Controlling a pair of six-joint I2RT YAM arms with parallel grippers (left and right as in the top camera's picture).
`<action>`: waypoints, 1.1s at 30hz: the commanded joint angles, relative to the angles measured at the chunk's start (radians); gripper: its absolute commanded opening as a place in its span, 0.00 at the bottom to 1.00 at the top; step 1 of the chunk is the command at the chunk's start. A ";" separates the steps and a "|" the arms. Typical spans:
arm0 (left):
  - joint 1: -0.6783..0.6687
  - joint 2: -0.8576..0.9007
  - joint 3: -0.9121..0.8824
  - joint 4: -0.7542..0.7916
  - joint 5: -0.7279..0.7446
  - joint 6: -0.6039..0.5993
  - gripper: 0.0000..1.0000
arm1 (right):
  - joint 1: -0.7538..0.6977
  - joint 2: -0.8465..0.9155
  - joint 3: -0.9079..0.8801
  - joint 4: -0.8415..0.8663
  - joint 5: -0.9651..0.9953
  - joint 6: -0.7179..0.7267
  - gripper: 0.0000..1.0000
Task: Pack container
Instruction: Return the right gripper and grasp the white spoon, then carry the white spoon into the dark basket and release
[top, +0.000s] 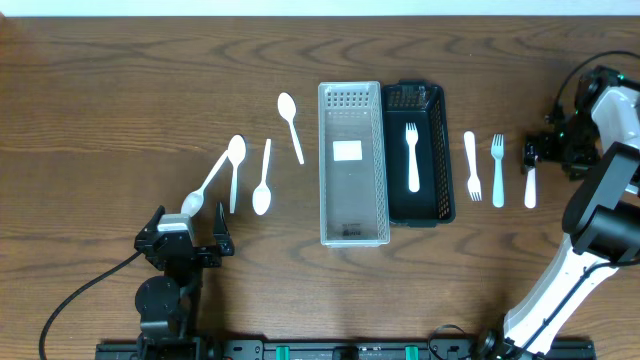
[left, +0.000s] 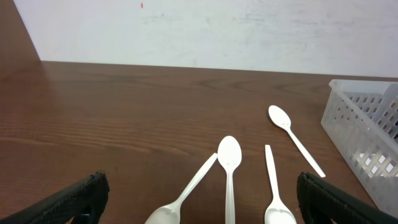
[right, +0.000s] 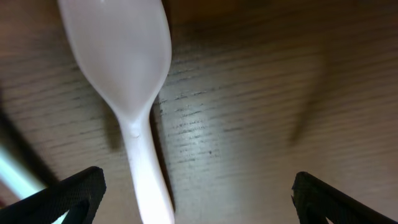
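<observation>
A clear slotted container (top: 350, 225) stands mid-table, and its wall shows in the left wrist view (left: 360, 134). A black container (top: 440, 150) beside it holds one white fork (top: 412, 155). Several white spoons (top: 263, 180) lie to the left, also visible in the left wrist view (left: 229, 155). Two forks (top: 472, 165) (top: 497, 170) lie to the right. My right gripper (top: 532, 153) is open, low over a white utensil (top: 530, 188). Its rounded end (right: 127, 68) lies just ahead of the jaws (right: 199, 199), nearer the left one. My left gripper (top: 185, 242) is open and empty, near the closest spoon (left: 180, 202).
The table's back edge meets a white wall in the left wrist view. A black cable runs from the left gripper at the front left. The right arm's white body stands at the front right.
</observation>
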 joint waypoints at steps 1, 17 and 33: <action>0.004 -0.005 -0.029 -0.010 -0.006 0.013 0.98 | 0.009 -0.003 -0.042 0.025 -0.011 0.012 0.99; 0.004 -0.005 -0.029 -0.010 -0.006 0.013 0.98 | 0.009 -0.003 -0.113 0.135 -0.028 0.006 0.50; 0.004 -0.005 -0.029 -0.010 -0.006 0.013 0.98 | 0.021 -0.003 0.023 0.011 -0.048 0.040 0.01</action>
